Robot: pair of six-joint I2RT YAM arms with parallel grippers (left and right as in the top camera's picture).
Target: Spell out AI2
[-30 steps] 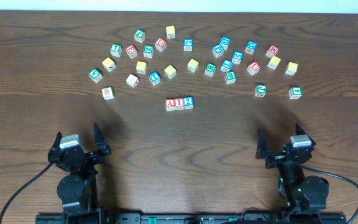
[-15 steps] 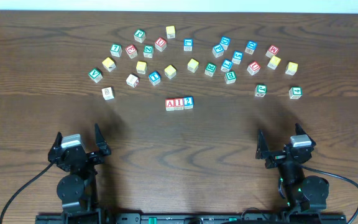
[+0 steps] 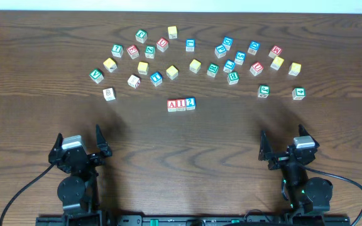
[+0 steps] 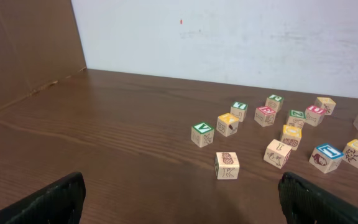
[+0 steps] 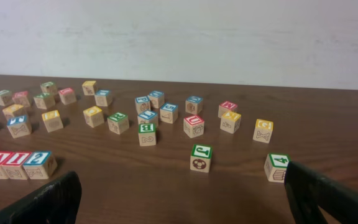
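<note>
Three blocks stand side by side in a row at the table's middle: a red A block (image 3: 172, 105), a red I block (image 3: 181, 105) and a blue 2 block (image 3: 190, 103). The row also shows at the lower left of the right wrist view (image 5: 19, 164). My left gripper (image 3: 79, 147) is open and empty near the front left edge, its fingers wide apart in the left wrist view (image 4: 182, 198). My right gripper (image 3: 286, 149) is open and empty at the front right, seen also in the right wrist view (image 5: 182, 196).
Several loose letter and number blocks lie scattered in an arc across the far half of the table (image 3: 193, 65). A green J block (image 5: 200, 157) and a green 4 block (image 5: 276, 167) lie nearest the right gripper. A K block (image 4: 226, 165) lies ahead of the left gripper.
</note>
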